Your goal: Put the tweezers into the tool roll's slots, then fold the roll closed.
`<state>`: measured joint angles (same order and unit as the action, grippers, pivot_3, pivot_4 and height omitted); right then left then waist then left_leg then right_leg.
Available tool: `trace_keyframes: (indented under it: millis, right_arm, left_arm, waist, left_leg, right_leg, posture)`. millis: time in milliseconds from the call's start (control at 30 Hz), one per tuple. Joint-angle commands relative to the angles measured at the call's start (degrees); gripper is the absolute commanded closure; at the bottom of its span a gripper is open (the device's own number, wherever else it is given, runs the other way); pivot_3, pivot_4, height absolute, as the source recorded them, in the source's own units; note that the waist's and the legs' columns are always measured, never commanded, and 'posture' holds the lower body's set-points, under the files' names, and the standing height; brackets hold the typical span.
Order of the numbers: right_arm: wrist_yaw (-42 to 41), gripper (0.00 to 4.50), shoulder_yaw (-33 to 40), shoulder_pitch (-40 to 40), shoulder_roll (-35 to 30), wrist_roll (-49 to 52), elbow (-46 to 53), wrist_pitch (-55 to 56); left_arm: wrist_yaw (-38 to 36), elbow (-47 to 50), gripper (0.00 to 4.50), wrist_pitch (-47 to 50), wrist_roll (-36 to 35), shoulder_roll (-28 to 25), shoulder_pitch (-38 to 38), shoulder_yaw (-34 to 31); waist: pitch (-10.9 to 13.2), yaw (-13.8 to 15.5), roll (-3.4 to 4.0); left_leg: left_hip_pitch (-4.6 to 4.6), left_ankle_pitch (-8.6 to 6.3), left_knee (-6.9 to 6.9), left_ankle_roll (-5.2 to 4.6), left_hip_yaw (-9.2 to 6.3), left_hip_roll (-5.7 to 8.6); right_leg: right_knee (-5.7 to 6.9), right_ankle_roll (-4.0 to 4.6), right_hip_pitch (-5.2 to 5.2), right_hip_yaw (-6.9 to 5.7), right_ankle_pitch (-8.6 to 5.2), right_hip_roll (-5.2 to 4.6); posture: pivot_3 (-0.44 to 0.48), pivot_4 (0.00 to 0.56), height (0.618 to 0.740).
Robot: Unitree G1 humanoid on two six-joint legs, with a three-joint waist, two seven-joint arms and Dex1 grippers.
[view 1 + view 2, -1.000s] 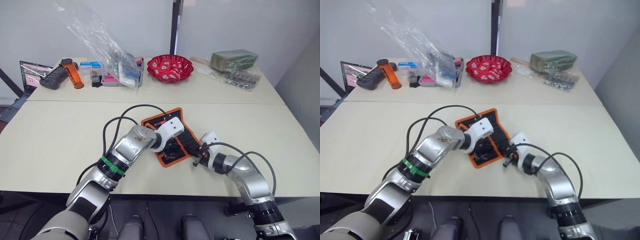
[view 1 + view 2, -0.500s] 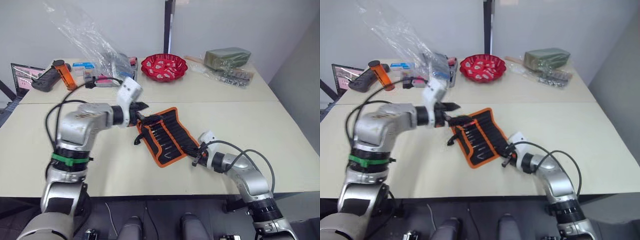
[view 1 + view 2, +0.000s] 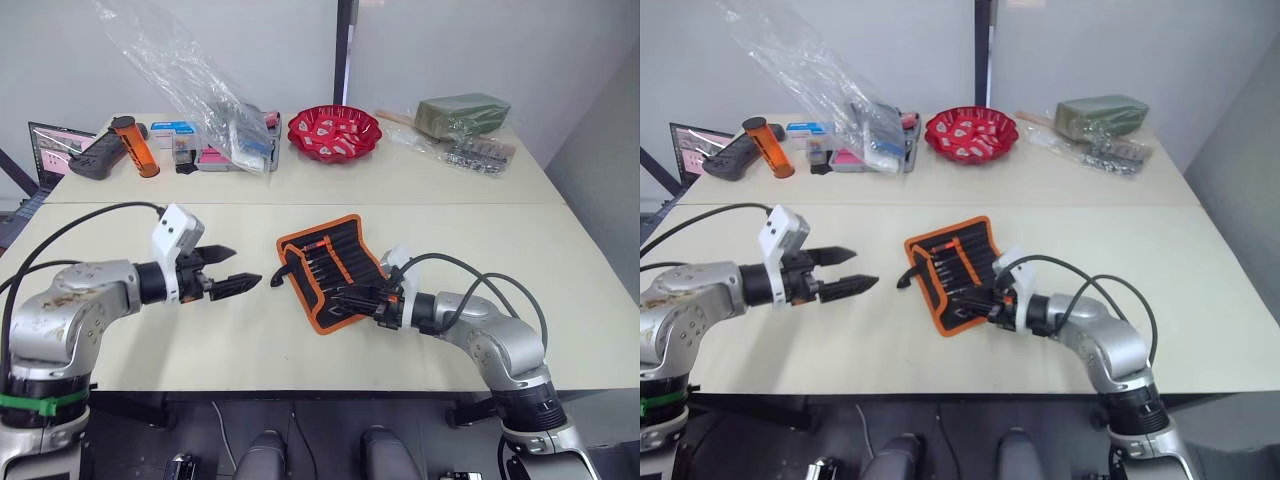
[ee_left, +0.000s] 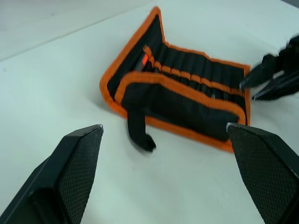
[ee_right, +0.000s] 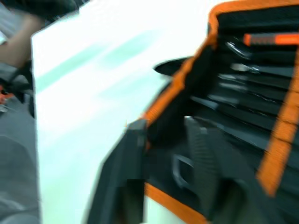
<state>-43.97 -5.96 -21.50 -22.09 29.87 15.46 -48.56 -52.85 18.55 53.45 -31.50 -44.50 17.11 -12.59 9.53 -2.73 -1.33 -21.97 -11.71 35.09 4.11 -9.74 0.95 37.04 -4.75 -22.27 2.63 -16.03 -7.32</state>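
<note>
While the tool roll [image 3: 328, 268] is laid mid-table, black with orange edging, the right gripper [image 3: 352, 297] is at its near edge, fingers apart; the left gripper [image 3: 232, 270] is held wide open, empty.

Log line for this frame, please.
left gripper: open, off the roll, above table | right gripper: at roll near edge, fingers astride the flap | roll: partly folded

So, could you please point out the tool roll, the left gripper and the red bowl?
tool roll [image 3: 330, 268]: left eye view, on its black inner face.
left gripper [image 3: 238, 267]: left eye view, midway between its open fingertips.
red bowl [image 3: 335, 133]: left eye view, on its inner wall.
</note>
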Motion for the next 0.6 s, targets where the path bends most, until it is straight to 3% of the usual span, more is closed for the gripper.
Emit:
trace_keyframes:
  millis: [33,200,500,600]
  right_arm:
    - [1.08,1.63,-0.6,-0.4,0.0,1.45,3.1,-1.6]
    - [4.06,0.03,-3.05,-0.06,1.46,-1.09,2.18,0.2]
    - [6.42,0.03,-7.38,-2.41,7.59,-5.22,-5.23,4.75]
    - [6.93,0.85,-7.69,-3.17,8.91,-6.44,-7.15,6.2]
  left_arm:
    - [-0.04,2.42,0.0,-3.39,0.22,-1.52,-2.35,-0.78]
    - [-0.09,2.69,0.0,-6.44,0.24,-2.0,-6.4,-0.57]
    - [-2.58,4.35,0.0,-7.16,-3.57,-3.74,-8.59,-1.83]
    - [-3.24,3.39,0.0,-9.14,-2.9,-4.27,-8.58,-1.79]
  waist:
    - [0.0,0.29,0.0]
    - [0.01,0.25,0.01]
    - [0.01,-0.05,0.02]
    - [0.02,-0.01,0.03]
  left_leg:
    - [-0.01,0.0,0.01,0.0,0.0,0.0]
    - [0.0,0.0,-0.02,0.0,0.01,0.0]
    - [0.03,0.0,-0.08,0.0,0.01,-0.01]
    - [0.03,0.0,-0.08,0.0,0.01,-0.02]
  right_leg:
    - [0.0,0.0,0.0,0.0,0.0,0.0]
    - [-0.01,0.02,-0.02,0.0,0.0,0.0]
    - [0.03,0.03,-0.06,0.0,0.01,0.0]
    - [0.03,0.04,-0.07,0.0,0.01,0.0]
  posture:
    - [0.0,0.15,0.74]
    - [0.0,0.15,0.74]
    - [0.0,0.15,0.74]
    - [0.0,0.15,0.74]
